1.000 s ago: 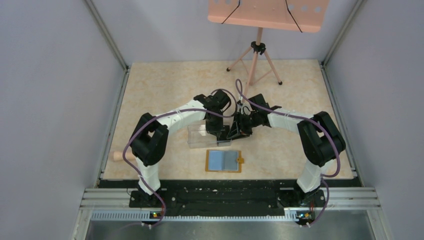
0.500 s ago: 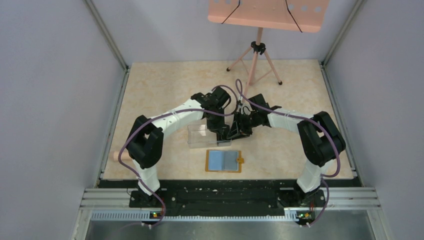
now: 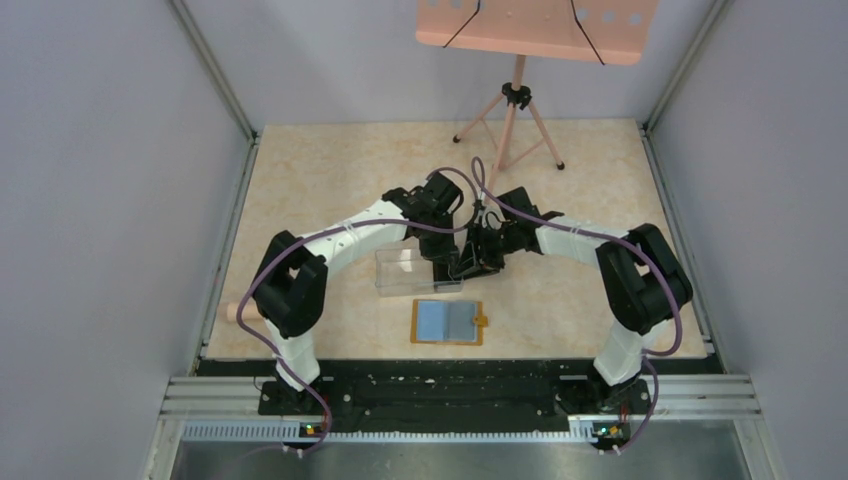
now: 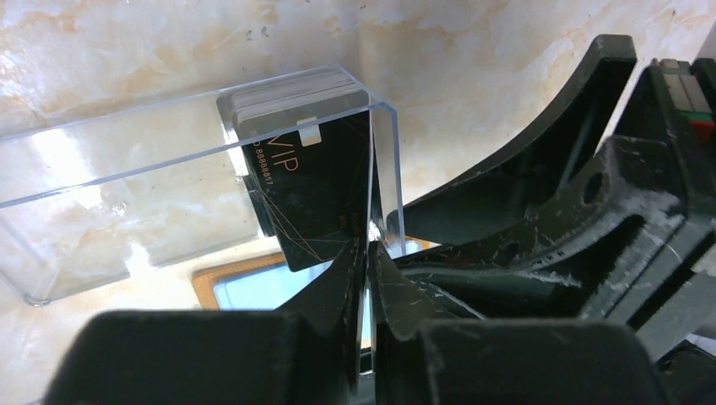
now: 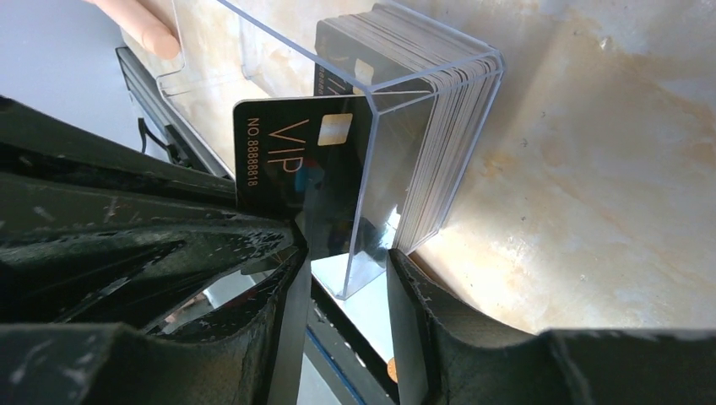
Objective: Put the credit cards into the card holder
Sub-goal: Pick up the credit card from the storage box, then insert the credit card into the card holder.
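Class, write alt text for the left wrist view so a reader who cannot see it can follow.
The left gripper pinches a black card marked VIP at its lower edge, beside the end wall of a clear box. A stack of cards stands in that end of the box. Below, part of the orange card holder lies open on the beige table.

there are two robot arms, the left arm (image 3: pixel 340 240) and the right arm (image 3: pixel 600 250), and each carries one gripper: the left gripper (image 4: pixel 365 253) and the right gripper (image 5: pixel 342 270). on the table (image 3: pixel 330 170) sit one clear plastic box (image 3: pixel 400 270), one open orange card holder (image 3: pixel 448 322) and one pale wooden peg (image 3: pixel 235 312), with one tripod stand (image 3: pixel 512 115) behind. one black card (image 5: pixel 291 164) sits apart from one stack of cards (image 5: pixel 422 135) in the box, too many and too tightly packed to count
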Action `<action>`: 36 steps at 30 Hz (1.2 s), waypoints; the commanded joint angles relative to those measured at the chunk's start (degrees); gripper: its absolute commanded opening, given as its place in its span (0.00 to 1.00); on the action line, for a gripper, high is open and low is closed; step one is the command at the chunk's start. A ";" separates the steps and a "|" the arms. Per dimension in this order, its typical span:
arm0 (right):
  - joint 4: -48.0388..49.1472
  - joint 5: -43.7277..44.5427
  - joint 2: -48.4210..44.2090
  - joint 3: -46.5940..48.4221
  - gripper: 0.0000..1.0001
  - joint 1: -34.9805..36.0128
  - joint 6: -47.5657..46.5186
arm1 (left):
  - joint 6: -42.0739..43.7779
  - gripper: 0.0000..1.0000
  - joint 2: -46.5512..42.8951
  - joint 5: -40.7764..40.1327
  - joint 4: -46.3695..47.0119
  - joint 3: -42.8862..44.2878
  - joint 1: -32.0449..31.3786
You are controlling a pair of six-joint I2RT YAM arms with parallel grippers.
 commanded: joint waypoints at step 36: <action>33.65 -22.87 -34.27 -20.78 0.64 -4.28 20.93 | -16.68 0.00 -45.71 27.87 55.11 -46.00 1.22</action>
